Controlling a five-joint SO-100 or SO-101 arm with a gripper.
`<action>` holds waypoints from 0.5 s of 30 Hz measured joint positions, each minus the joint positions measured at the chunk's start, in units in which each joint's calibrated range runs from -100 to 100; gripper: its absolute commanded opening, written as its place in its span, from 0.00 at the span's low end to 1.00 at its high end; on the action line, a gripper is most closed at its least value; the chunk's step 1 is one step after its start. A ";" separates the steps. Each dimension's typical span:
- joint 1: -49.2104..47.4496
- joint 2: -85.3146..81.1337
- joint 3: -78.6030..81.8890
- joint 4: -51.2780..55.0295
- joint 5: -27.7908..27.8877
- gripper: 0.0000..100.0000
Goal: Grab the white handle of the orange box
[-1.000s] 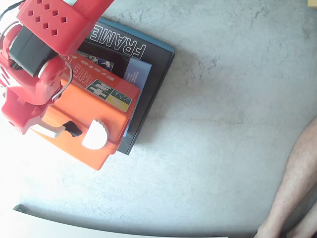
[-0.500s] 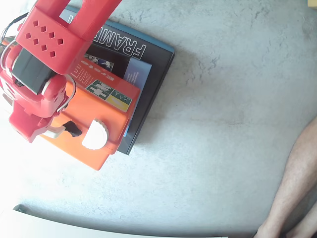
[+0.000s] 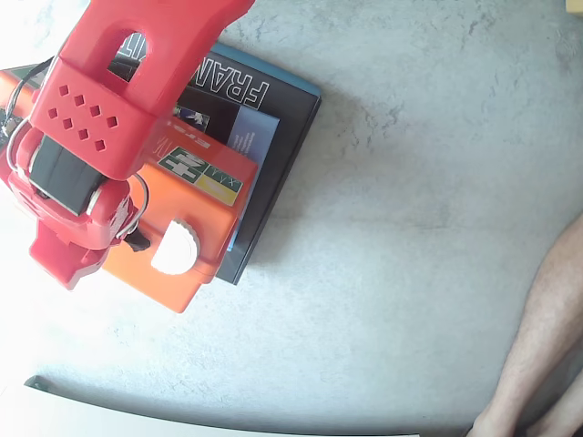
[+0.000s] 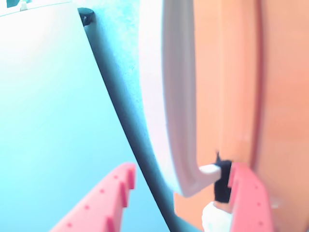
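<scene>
The orange box lies on a dark book at the left of the fixed view, with a white round cap on its near end. My red arm covers the box's left side and hides the fingertips there. In the wrist view the white handle runs as a curved band beside the orange box wall. My gripper is open, its two red fingers straddling the handle's lower end. The right finger sits close to the handle and the left finger stands apart from it.
The dark book lies under the box on a grey floor. A person's bare leg is at the right edge. A white board lies along the front edge.
</scene>
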 measured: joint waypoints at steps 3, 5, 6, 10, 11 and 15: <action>0.60 1.60 -2.79 1.02 -0.84 0.21; 1.51 2.22 -3.78 1.87 -0.99 0.19; 1.71 2.40 -4.41 2.12 -1.05 0.19; 1.31 3.11 -6.93 2.63 -1.10 0.19; 1.41 3.11 -7.11 2.63 -1.10 0.19; 1.51 3.11 -7.56 2.63 -1.10 0.19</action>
